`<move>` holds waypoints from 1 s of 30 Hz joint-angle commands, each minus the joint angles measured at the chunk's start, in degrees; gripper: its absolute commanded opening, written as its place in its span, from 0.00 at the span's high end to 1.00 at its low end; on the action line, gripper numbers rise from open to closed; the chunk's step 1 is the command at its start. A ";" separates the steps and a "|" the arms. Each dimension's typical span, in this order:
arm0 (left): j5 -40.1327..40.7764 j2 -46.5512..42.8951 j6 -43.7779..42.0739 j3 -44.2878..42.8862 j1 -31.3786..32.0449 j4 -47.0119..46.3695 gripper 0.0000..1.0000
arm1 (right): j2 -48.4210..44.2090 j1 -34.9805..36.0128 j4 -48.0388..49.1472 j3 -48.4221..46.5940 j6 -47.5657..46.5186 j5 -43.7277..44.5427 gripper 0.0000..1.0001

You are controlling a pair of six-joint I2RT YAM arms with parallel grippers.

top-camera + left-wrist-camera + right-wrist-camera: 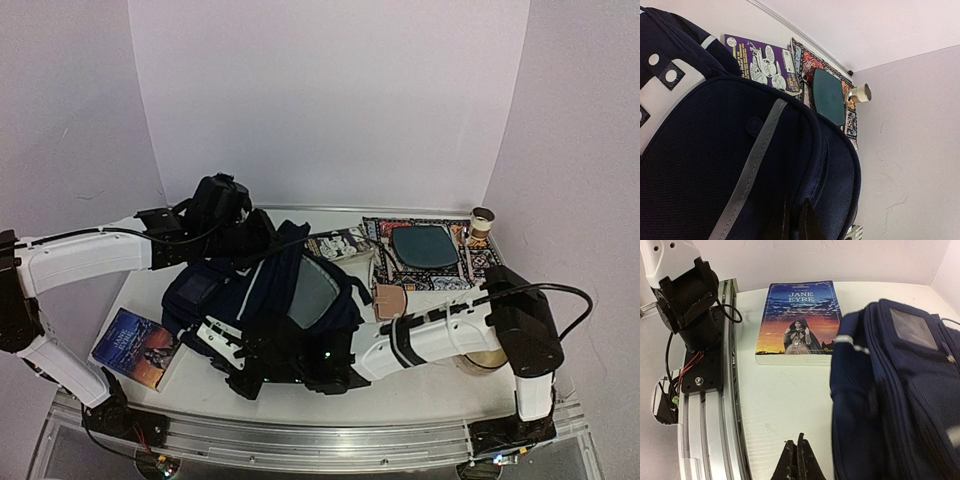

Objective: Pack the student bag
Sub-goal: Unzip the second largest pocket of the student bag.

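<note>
Right wrist view: we saw right gripper [799, 457] fingers pressed together, empty, over table [780, 405] just beside student bag [890, 390]. Left gripper [796, 217] likewise closed, tips against bag fabric; pinch we couldn't tell. Bag lay left of centre on the table. Jane Eyre book [797, 322] title readable only here; purple comic [760, 62] clear only from left wrist.

Large navy student bag [260, 295], white stripe trim, lying flat, left of centre.
</note>
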State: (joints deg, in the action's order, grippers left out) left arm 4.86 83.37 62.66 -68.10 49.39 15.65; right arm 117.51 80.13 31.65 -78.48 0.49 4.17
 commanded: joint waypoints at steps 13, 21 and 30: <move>5.26 -10.23 -17.91 -2.28 -1.29 0.08 1.00 | -19.33 -0.28 -7.75 10.64 6.90 18.51 0.62; 1.82 -11.33 -25.63 -5.25 -5.14 6.64 1.00 | -28.20 -6.83 -21.72 11.83 15.90 22.09 0.02; -12.98 -11.13 -25.81 -5.64 -13.13 7.67 1.00 | -34.71 -21.57 -28.05 21.76 30.20 20.71 0.02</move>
State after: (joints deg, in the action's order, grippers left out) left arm -0.32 75.27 38.48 -68.66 39.60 26.72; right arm 84.65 63.53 9.85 -59.61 22.03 24.02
